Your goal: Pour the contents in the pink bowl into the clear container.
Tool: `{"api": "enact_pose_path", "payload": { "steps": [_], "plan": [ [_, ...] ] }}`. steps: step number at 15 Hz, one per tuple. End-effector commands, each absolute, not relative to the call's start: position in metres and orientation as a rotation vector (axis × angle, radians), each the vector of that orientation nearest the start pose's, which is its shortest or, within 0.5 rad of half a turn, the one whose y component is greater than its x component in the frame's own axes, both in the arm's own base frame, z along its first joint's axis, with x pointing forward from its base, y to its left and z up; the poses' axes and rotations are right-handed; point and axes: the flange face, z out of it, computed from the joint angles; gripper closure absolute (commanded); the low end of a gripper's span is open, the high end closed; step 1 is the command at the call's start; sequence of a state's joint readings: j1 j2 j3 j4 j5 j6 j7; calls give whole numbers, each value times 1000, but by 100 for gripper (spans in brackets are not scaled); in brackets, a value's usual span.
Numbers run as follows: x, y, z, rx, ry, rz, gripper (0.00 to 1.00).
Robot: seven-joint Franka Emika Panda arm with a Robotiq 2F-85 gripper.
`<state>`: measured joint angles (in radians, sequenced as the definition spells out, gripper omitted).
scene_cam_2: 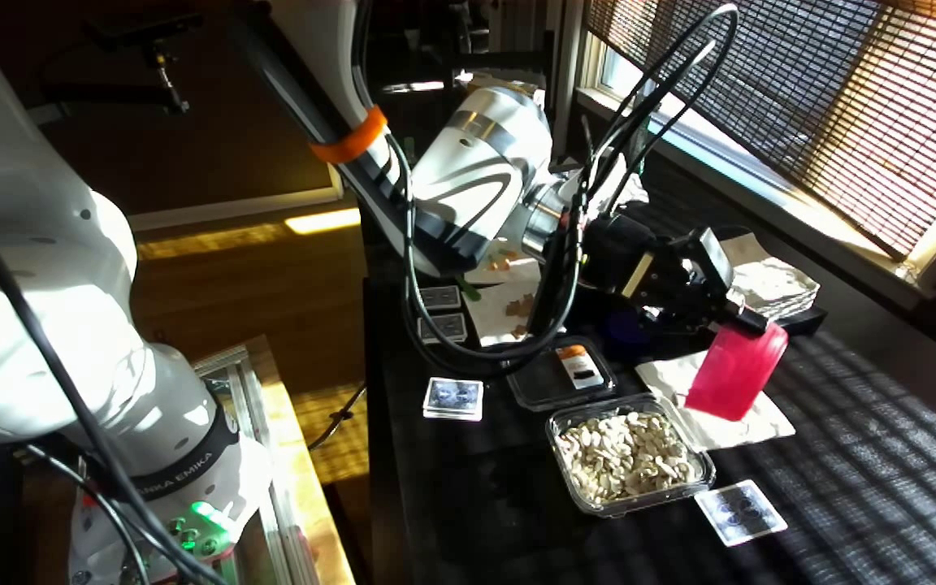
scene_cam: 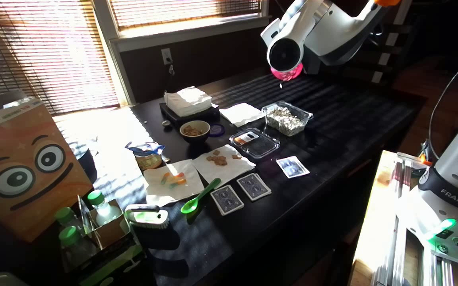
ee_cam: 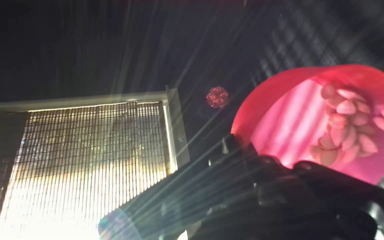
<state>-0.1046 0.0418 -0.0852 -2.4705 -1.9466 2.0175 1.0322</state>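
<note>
Gripper clamped on the pink bowl by its edge, tilted, I'd guess, so those seeds spill into the clear tub lower down!

Exterior views angled down, sharing table; wrist view close on pink bowl.

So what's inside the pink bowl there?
In the wrist view, a loose pile of flat, seed-like pieces lies in the pink bowl. The gripper covers part of the bowl, and the pieces overlap; whatever lies behind or beneath is hidden.
</note>
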Motion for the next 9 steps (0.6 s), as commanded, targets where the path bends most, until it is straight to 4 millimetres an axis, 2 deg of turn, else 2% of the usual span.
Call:
{"api": "enact_pose_path", "payload": {
  "steps": [1,9],
  "plan": [
    [454,-140,295,1644,291,315,99],
    [450,-137,293,1606,303,305,99]
  ]
}}
